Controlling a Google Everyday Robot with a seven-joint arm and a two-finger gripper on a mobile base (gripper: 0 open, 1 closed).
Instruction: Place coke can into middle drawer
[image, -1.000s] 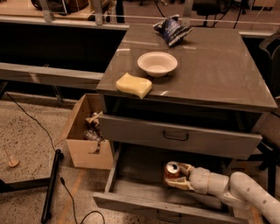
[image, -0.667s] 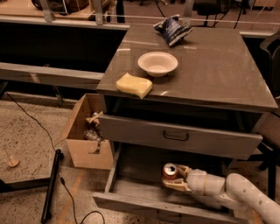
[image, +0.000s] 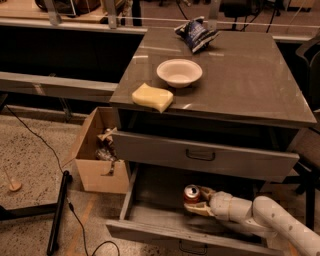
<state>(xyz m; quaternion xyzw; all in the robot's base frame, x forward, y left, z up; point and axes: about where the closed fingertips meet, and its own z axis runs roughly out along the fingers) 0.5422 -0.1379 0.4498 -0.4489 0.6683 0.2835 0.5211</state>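
Big picture first: the middle drawer at the bottom of the frame stands pulled well out, so the opening part looks done. The white arm reaches in from the lower right, and its pincer is opening to release the coke can, which stands upright inside the drawer, near the middle. I'd call this nearly finished. What's left is to finish letting go and draw the arm out. Whether the can's base touches the floor, I can't tell.

Now the surfaces. The tabletop is smooth grey with a soft sheen. The drawer is flat, matte grey, with a low wall. The arm is rounded, glossy plastic in jointed segments. At left centre there's a cardboard box, flaps open. On top sit a shallow white bowl, a soft yellow sponge and a crinkled blue snack bag. The can is a small red cylinder with a silver top.
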